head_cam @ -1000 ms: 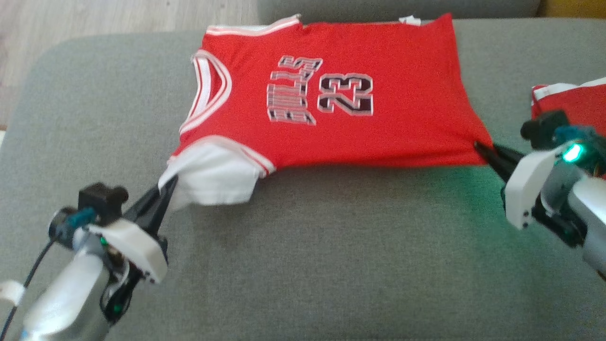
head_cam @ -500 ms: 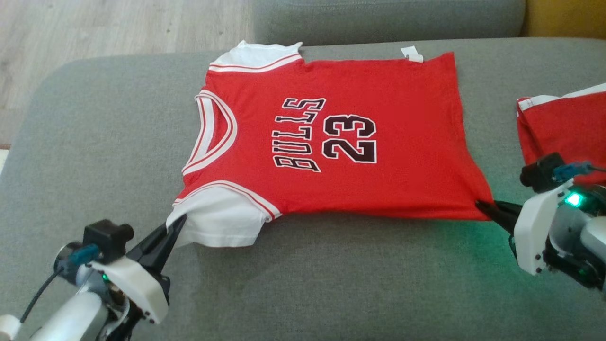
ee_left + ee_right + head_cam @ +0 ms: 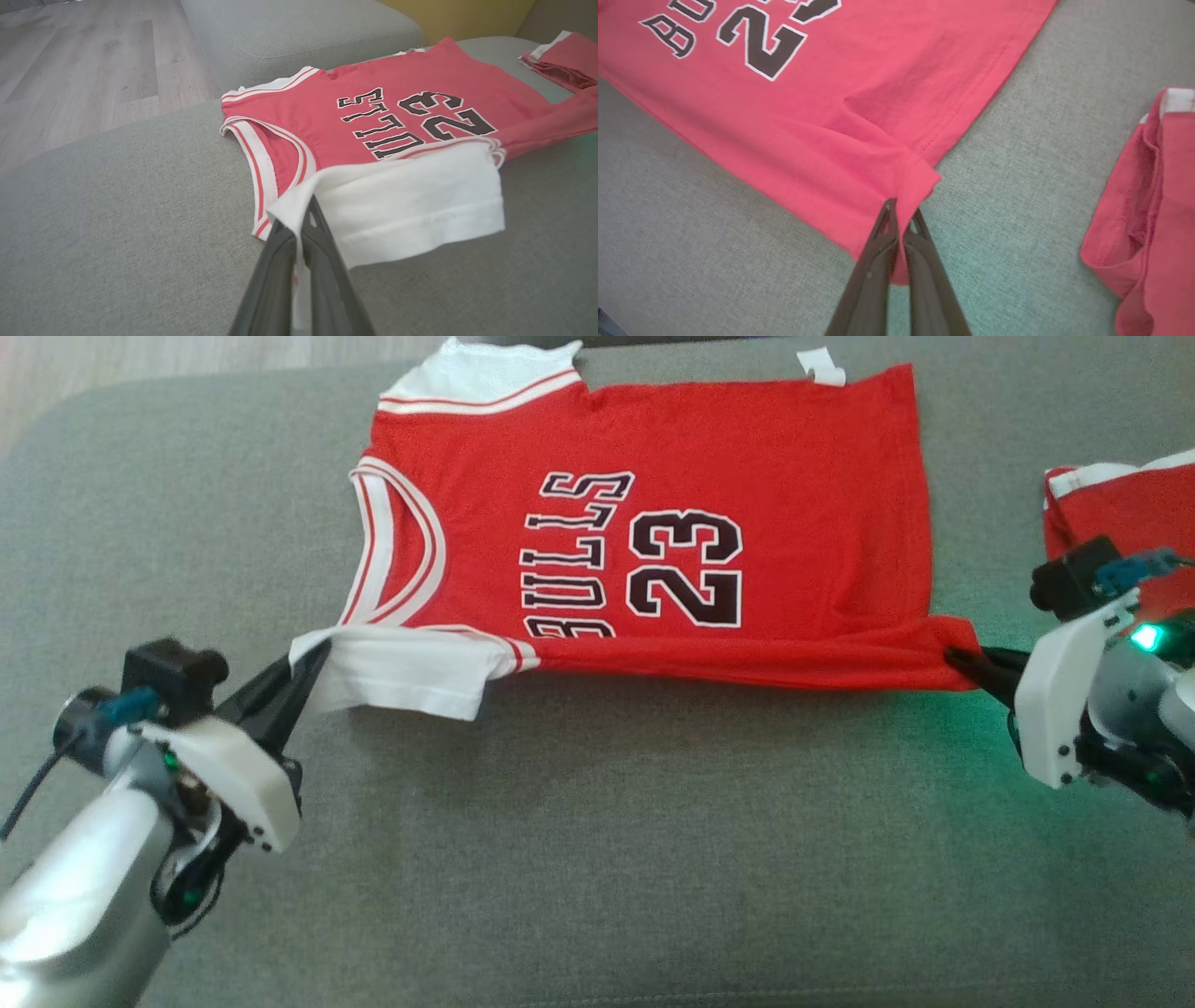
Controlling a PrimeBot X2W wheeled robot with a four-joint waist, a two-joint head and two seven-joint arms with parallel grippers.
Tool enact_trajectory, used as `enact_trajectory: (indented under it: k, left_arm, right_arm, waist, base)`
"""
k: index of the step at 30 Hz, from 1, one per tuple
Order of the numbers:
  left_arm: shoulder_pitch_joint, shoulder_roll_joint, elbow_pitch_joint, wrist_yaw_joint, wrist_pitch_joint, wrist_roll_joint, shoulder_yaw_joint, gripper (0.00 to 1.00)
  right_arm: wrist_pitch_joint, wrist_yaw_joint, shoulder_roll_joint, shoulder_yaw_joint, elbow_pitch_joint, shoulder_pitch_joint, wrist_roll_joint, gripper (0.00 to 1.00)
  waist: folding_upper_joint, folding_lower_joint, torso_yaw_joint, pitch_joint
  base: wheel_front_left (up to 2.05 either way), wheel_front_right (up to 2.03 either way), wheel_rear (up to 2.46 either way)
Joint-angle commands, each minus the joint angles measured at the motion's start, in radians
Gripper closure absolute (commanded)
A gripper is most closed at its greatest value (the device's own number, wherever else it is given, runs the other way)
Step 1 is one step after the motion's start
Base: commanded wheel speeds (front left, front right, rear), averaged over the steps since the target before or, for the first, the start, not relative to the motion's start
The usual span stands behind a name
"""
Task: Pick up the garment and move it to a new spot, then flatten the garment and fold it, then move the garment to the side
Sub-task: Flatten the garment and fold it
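A red jersey (image 3: 653, 523) is spread print-up on a grey cushion (image 3: 607, 859), its near edge lifted and drawn taut between two grippers. The white sleeve (image 3: 401, 667) is pinched in the closed left gripper (image 3: 313, 656), the near hem corner (image 3: 920, 179) in the closed right gripper (image 3: 954, 658). The fold is judged to be at its start, with the raised edge just overlapping the lowest letters of the print. Only thin bites of cloth are held, so a corner could be lost if the edge is pulled tighter or the arms are carried over at unequal pace. A skewed crease would then be expected, and the unpinned far half could be dragged toward the robot. A second garment (image 3: 1120, 513) lies near the right gripper and could be snagged by a wide swing. The jersey's far edge is laid close to the cushion's back border, beside another cushion (image 3: 299, 28), and bare floor (image 3: 70, 70) is seen beyond the far left corner, so little room is offered there. Ample open cushion is available in front, and some to the left.
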Motion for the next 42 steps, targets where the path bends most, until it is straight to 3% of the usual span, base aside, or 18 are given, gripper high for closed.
enact_trajectory:
  k: [1, 18, 19, 20, 21, 22, 29, 33, 39, 42]
  left_arm:
    - [-0.061, 0.046, -0.011, -0.001, 0.000, 0.010, 0.042, 1.00]
    - [-0.385, 0.034, 0.179, -0.014, 0.065, -0.020, -0.141, 1.00]
    - [-0.404, 0.033, 0.190, -0.014, 0.065, -0.024, -0.155, 0.82]
    - [-0.424, 0.033, 0.205, -0.014, 0.061, -0.027, -0.163, 0.38]
    - [-0.443, 0.029, 0.223, -0.014, 0.052, -0.027, -0.166, 0.07]
    - [-0.461, 0.023, 0.246, -0.014, 0.040, -0.029, -0.162, 0.00]
    - [-0.549, -0.043, 0.391, 0.041, -0.104, -0.043, -0.084, 0.00]
    - [-0.552, -0.073, 0.406, 0.072, -0.130, -0.052, -0.031, 0.00]
    - [-0.432, -0.124, 0.194, 0.134, -0.134, -0.002, 0.207, 0.00]
    - [-0.316, -0.165, 0.082, 0.141, -0.134, 0.042, 0.334, 0.00]
  right_arm:
    - [0.003, -0.001, -0.016, -0.013, -0.008, -0.014, -0.007, 1.00]
    - [0.059, -0.001, 0.043, 0.006, 0.039, -0.178, -0.056, 1.00]
    - [0.046, -0.001, 0.045, 0.003, 0.047, -0.192, -0.068, 0.00]
    - [0.028, -0.001, 0.048, 0.000, 0.057, -0.207, -0.087, 0.00]
    - [0.004, -0.001, 0.049, 0.004, 0.066, -0.225, -0.120, 0.00]
    - [-0.027, -0.001, 0.052, 0.002, 0.081, -0.241, -0.151, 0.00]
    - [-0.186, -0.001, 0.123, -0.058, 0.180, -0.262, -0.185, 0.00]
    - [-0.241, -0.001, 0.140, -0.073, 0.206, -0.244, -0.186, 0.00]
    - [-0.460, -0.001, 0.197, -0.179, 0.264, -0.197, -0.201, 0.00]
    - [-0.565, -0.001, 0.248, -0.257, 0.286, -0.153, -0.204, 0.00]
  waist:
    - [0.0000, 0.0001, -0.002, 0.012]
    - [0.0000, 0.0001, -0.020, 0.125]
    - [0.0000, 0.0001, -0.020, 0.131]
    - [0.0000, 0.0001, -0.021, 0.137]
    - [0.0000, 0.0001, -0.020, 0.142]
    - [0.0000, 0.0001, -0.020, 0.146]
    - [0.0000, 0.0001, -0.020, 0.154]
    - [0.0000, 0.0001, -0.018, 0.138]
    - [0.0000, 0.0001, -0.018, 0.088]
    - [0.0000, 0.0001, -0.024, 0.053]
  base:
    - [0.00, 0.00, 0.00]
    - [0.00, 0.00, 0.00]
    - [0.00, 0.00, 0.00]
    - [0.00, 0.00, 0.00]
    - [0.00, 0.00, 0.00]
    - [0.00, 0.00, 0.00]
    - [0.00, 0.00, 0.00]
    - [0.00, 0.00, 0.00]
    - [0.00, 0.00, 0.00]
    - [0.00, 0.00, 0.00]
